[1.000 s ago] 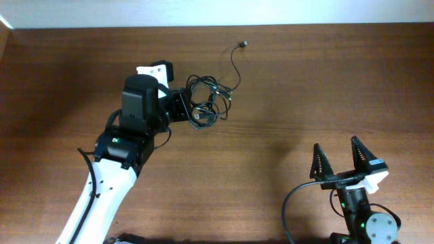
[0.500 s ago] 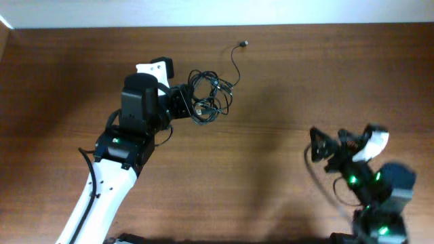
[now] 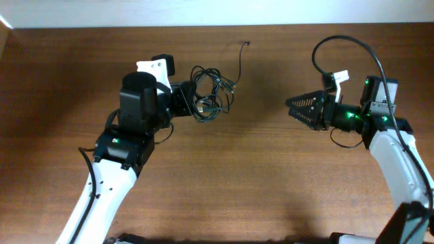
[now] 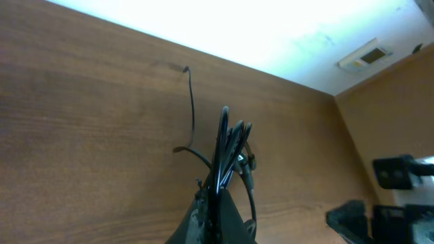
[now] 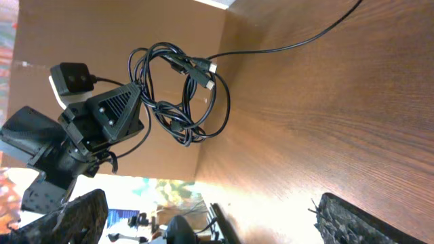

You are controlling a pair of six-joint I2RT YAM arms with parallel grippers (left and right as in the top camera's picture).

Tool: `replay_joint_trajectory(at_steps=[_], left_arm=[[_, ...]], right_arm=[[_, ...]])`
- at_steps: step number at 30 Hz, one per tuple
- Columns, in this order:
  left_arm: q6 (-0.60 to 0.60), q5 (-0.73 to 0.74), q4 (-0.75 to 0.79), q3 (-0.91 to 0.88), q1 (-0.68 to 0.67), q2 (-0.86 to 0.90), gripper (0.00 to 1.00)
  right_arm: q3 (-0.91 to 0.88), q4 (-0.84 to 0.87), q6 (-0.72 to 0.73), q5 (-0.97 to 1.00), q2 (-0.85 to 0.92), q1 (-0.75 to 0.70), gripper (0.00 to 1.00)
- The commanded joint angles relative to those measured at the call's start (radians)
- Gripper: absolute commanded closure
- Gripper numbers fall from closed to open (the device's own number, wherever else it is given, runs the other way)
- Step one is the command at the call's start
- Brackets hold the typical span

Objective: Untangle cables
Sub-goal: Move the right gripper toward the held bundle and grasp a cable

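Well apart: cables (image 3: 210,96), right tool (image 3: 293,112)

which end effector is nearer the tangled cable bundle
Left. The left end effector is shut on the cable bundle, gripping its left edge. The right end effector is open, well apart from it, off to its right and pointing toward it.

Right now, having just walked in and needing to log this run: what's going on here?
The left gripper is shut on a tangled bundle of thin black cables, gripping it at the bundle's left edge. One loose strand runs from the bundle toward the far side of the table and ends in a small plug. The right gripper is open, pointed at the bundle from the right and clearly apart from it. The tangle is not yet undone.
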Motion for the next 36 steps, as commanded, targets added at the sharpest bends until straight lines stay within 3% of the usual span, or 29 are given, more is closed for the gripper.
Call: replay_joint_trajectory(at_steps=[1,16,21,27,31,33,36], left_arm=[[-0.008,0.039,-0.001,0.014,-0.004,-0.018,1.00],[-0.010,0.039,-0.029,0.014,-0.007,-0.017,1.00],[-0.172,-0.056,-0.020,0.014,-0.007,-0.012,1.00],[-0.339,-0.058,0.059,0.014,-0.007,0.027,1.00],[-0.354,-0.054,0.070,0.014,-0.009,0.054,1.00],[-0.361,-0.051,0.083,0.014,-0.039,0.086,1.00],[-0.361,-0.051,0.128,0.014,-0.079,0.111,1.00]], right_arm=[[0.004,0.003,-0.071,0.009,0.017,0.029,0.01],[0.004,0.038,-0.104,0.113,0.017,0.030,0.01],[0.004,0.043,-0.095,0.113,0.017,0.030,0.01],[0.004,0.068,0.054,0.112,0.017,0.031,0.01],[0.004,0.069,0.150,0.112,0.017,0.040,0.01],[0.004,0.109,0.266,0.112,0.017,0.068,0.00],[0.004,0.160,0.385,0.113,0.017,0.105,0.10]])
